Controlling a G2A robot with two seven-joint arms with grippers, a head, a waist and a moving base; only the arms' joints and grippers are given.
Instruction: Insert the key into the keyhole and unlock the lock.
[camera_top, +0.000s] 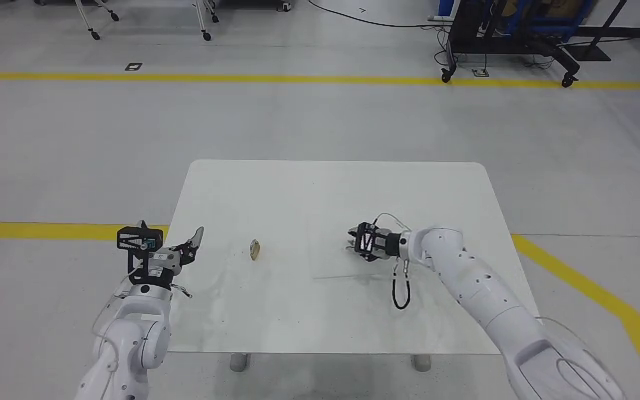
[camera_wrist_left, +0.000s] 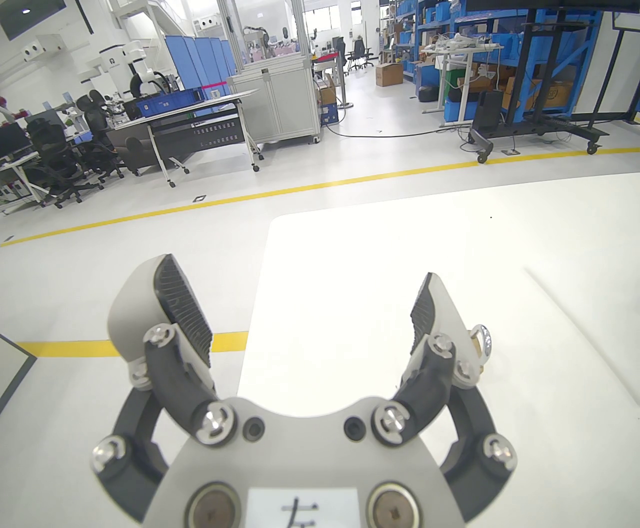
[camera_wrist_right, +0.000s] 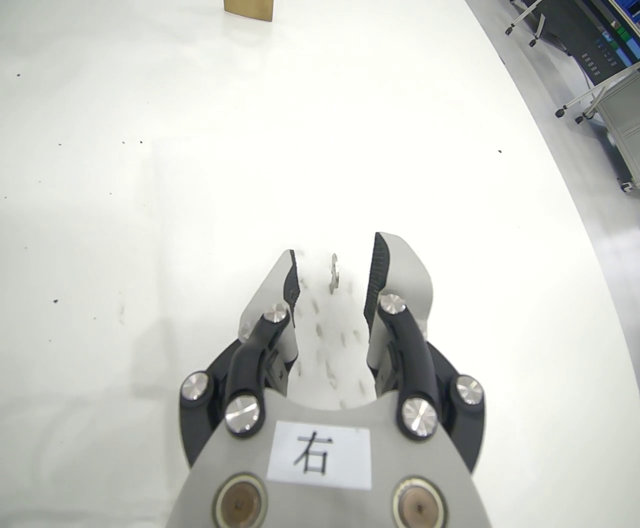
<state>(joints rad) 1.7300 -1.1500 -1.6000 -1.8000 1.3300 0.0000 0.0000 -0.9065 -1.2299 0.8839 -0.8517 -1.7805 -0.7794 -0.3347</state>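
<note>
A small brass padlock (camera_top: 256, 249) lies on the white table (camera_top: 330, 195), left of centre. My left gripper (camera_top: 190, 246) hangs open at the table's left edge, a short way from the lock. In the left wrist view the gripper (camera_wrist_left: 300, 287) is wide open and holds nothing, and the padlock (camera_wrist_left: 482, 342) peeks out behind one finger. My right gripper (camera_top: 353, 241) is low over the middle of the table. In its wrist view the gripper (camera_wrist_right: 336, 248) is open, and a small silver key (camera_wrist_right: 334, 274) lies on the table between the fingertips, untouched. The padlock (camera_wrist_right: 248, 9) lies well ahead.
The table's left edge (camera_wrist_left: 255, 310) runs under my left gripper, with floor and a yellow line (camera_wrist_left: 60, 348) beyond it. The far table edge (camera_wrist_right: 545, 165) curves past my right gripper. Small dark specks (camera_wrist_right: 55, 301) dot the tabletop.
</note>
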